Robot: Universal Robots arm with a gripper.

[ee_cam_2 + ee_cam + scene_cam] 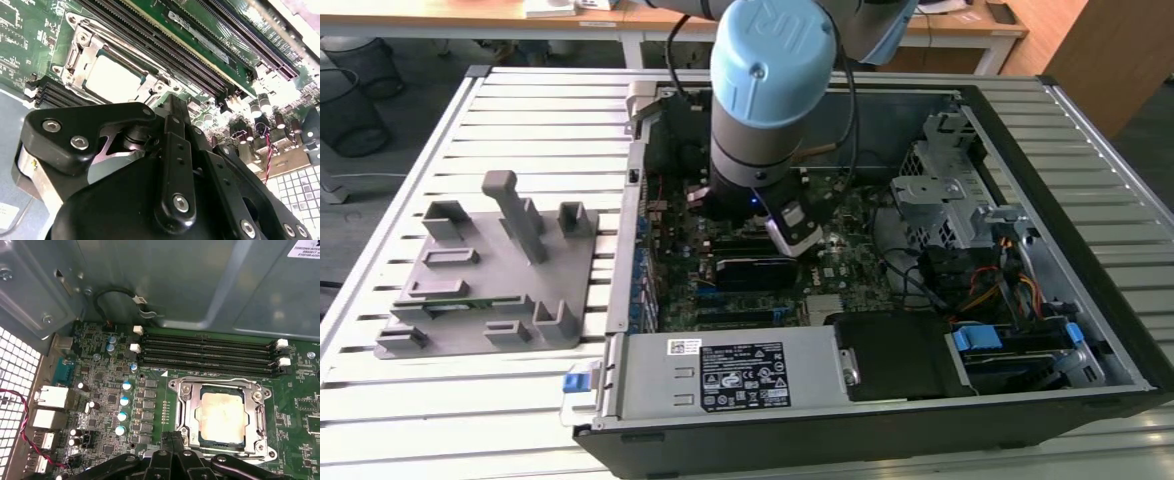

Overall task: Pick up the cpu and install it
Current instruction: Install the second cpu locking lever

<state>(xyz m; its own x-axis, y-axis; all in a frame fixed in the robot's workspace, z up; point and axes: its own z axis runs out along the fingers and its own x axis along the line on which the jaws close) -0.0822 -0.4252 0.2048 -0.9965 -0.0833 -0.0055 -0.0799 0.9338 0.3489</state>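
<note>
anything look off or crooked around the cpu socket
Nothing stands out. The cpu lies flat and square inside the socket frame, with its edges parallel to the frame in both wrist views. The gripper is beside the socket, not touching the chip.

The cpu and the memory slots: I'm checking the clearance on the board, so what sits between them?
In the first wrist view, the metal socket frame and a strip of bare green board lie between the cpu and the memory slots.
</note>
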